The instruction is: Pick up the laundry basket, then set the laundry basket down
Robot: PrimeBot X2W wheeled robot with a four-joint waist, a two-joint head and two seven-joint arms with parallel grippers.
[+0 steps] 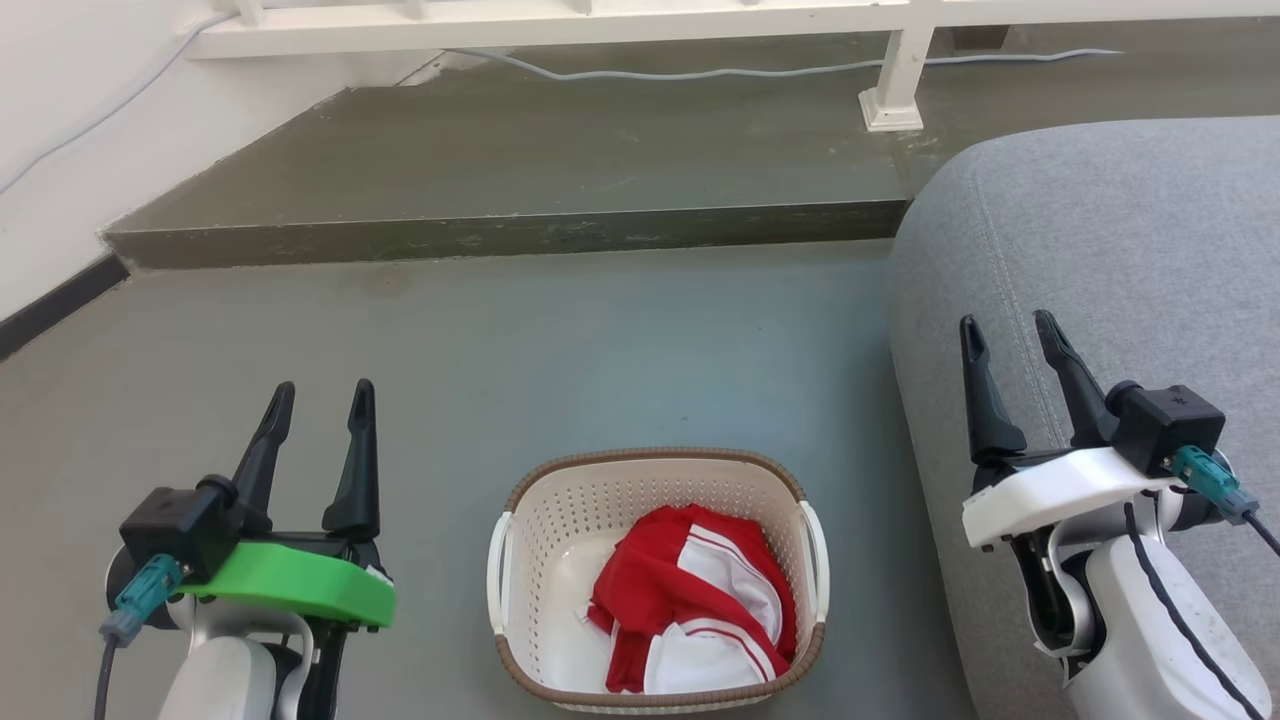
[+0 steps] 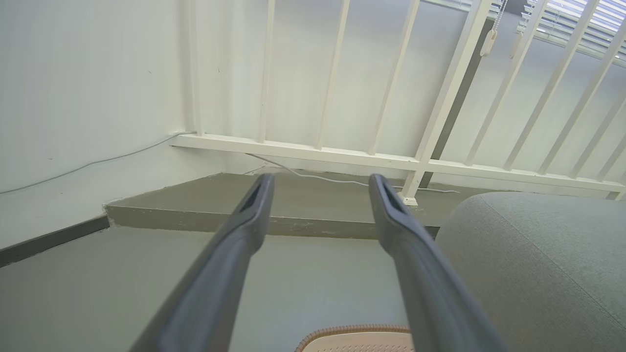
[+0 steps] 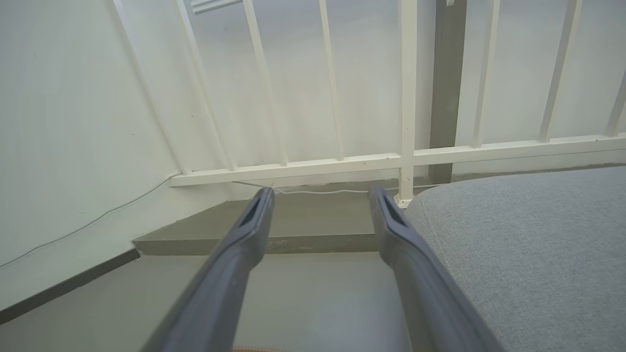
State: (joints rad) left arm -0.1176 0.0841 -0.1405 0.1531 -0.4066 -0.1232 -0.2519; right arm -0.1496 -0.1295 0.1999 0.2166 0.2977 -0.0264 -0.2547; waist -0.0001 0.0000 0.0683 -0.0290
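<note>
The cream-white perforated laundry basket [image 1: 560, 530] with a brown rim stands on the grey floor at the bottom centre of the head view, holding a red-and-white garment [image 1: 690, 600]. Its far rim [image 2: 357, 334] peeks in at the bottom of the left wrist view. My left gripper [image 1: 322, 398] hovers to the basket's left, open and empty, fingers [image 2: 247, 215] spread apart. My right gripper [image 1: 1010, 333] hangs to the basket's right, over the grey sofa edge, open and empty as well, with its fingers [image 3: 391, 220] parted. Neither gripper touches the basket or its white side handles [image 1: 497, 585].
A grey sofa [image 1: 1120, 260] rises close on the right of the basket. A raised concrete step [image 1: 520, 170] runs across ahead, with a white railing [image 1: 900, 80] and a cable [image 1: 700, 72] on it. A white wall [image 1: 60, 150] closes the left side.
</note>
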